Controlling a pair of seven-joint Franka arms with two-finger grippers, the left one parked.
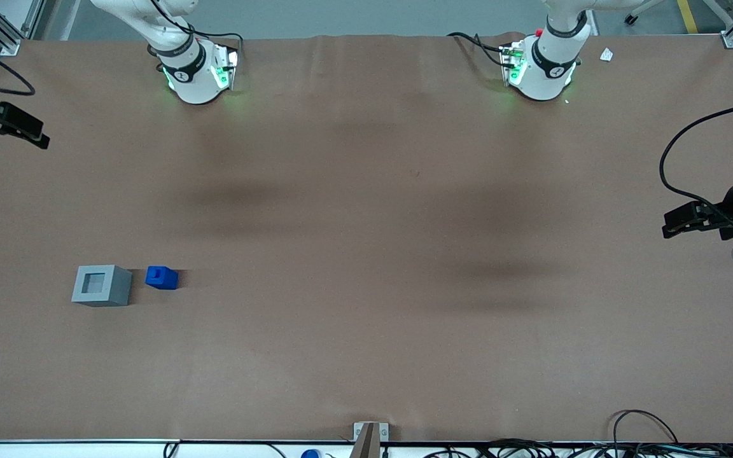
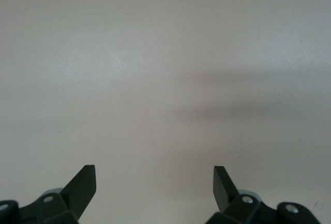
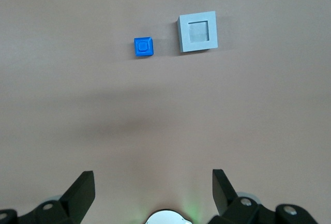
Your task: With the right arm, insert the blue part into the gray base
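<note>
The blue part (image 1: 161, 277) lies on the brown table with its raised stub facing up. It sits beside the gray base (image 1: 102, 285), a small gap apart, on the side toward the parked arm. The gray base's square socket faces up and is empty. Both show in the right wrist view: the blue part (image 3: 144, 47) and the gray base (image 3: 197, 32). My right gripper (image 3: 153, 175) is open and empty, held high above the table and well away from both blocks. In the front view it (image 1: 35, 137) shows at the working arm's end of the table.
The working arm's base (image 1: 191, 73) stands farther from the front camera than the blocks. A metal bracket (image 1: 369, 436) and loose cables (image 1: 646, 432) lie along the table's front edge. A small white scrap (image 1: 606, 55) lies near the parked arm's base.
</note>
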